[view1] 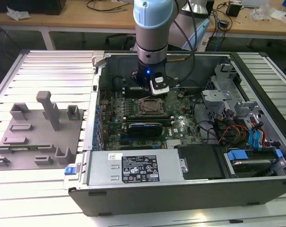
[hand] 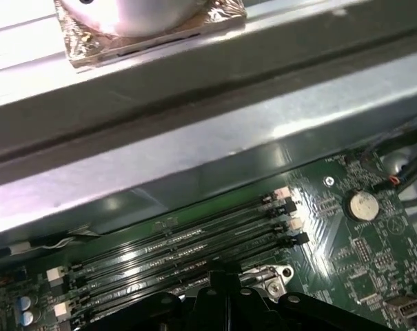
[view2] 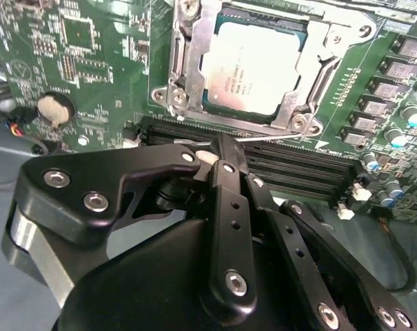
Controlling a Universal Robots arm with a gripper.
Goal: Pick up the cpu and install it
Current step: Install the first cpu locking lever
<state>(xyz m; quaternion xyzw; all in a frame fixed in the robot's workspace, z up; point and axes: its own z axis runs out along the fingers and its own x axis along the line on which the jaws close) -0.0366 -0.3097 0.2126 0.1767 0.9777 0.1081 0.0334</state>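
Gripper (view2: 224, 146) empty above the board; cpu (view2: 253, 65) seated in the socket (view2: 187, 76).
Its jaws are pressed together with nothing between them, and it hangs over the memory slots (view2: 291, 162), just beside the socket. The cpu lies flat inside the metal socket frame, so pick and placement appear done; whether the frame is latched cannot be told. A coin cell (view2: 54, 110) and the case wall (hand: 194, 138) stand near the gripper. Cables and the drive cage (view1: 223, 94) crowd the exterior view's right. The grey fixture plate (view1: 34, 137) lies outside the case, at the exterior view's left.
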